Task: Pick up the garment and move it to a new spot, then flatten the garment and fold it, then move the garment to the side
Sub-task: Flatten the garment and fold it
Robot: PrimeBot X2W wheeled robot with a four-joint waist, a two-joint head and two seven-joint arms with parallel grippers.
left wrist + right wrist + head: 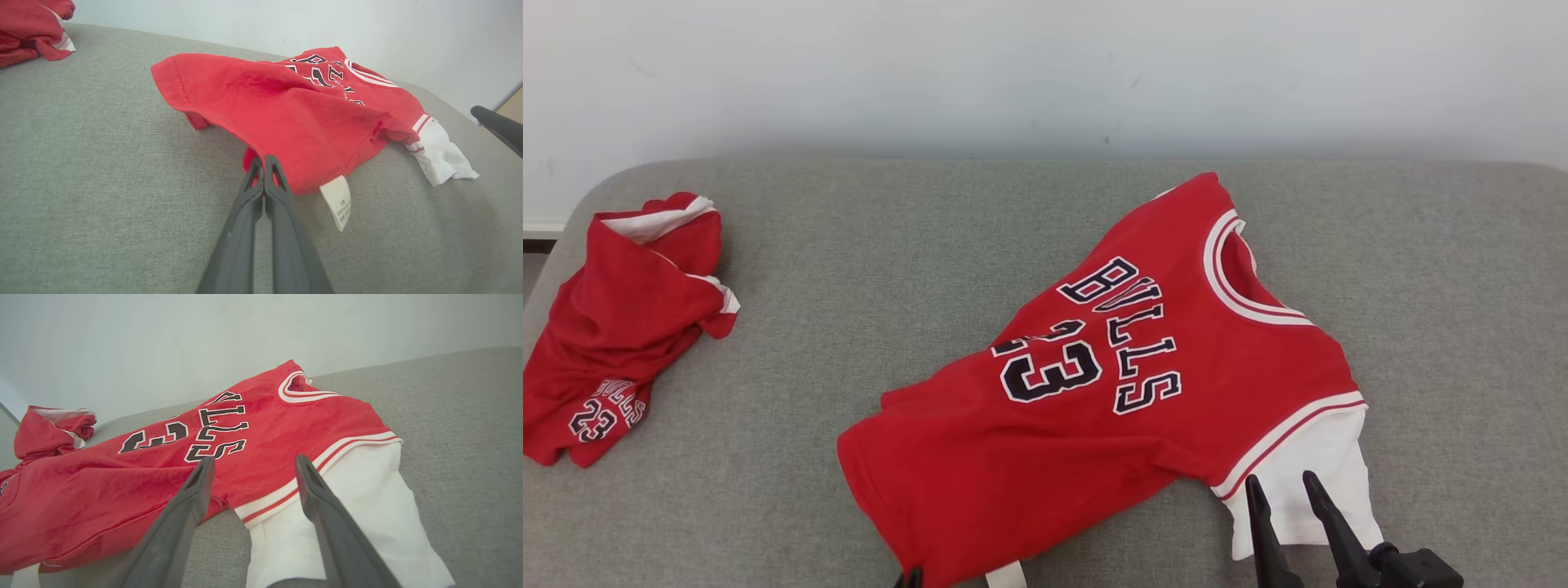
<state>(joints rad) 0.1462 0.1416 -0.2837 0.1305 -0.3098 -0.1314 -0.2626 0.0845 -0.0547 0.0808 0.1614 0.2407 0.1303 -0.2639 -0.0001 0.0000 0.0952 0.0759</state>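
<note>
We are pinching the hem (286,179) of the red Bulls jersey (1094,408) with the left gripper (264,160), its fingers pressed together on the nearest corner. The rest of the jersey is lying ahead and to the right of that gripper on the grey bench (849,245). The right gripper (1281,483) is standing spread over the white sleeve (1327,465), holding nothing.

The bite is looking thin, so the cloth could slip out once we are pulling. With one corner held, a lift would be bunching the jersey rather than flattening it. The right gripper, closing where it is, might catch the sleeve alone.

We are not seeing whether both hem layers are between the left fingers, since they are covering the spot. The head view's bottom edge is cutting that gripper off. A crease is swallowing part of the 23, and the care label (340,202) just right of the left gripper is too small to read. A second red garment (621,327) is lying crumpled well to its left.
</note>
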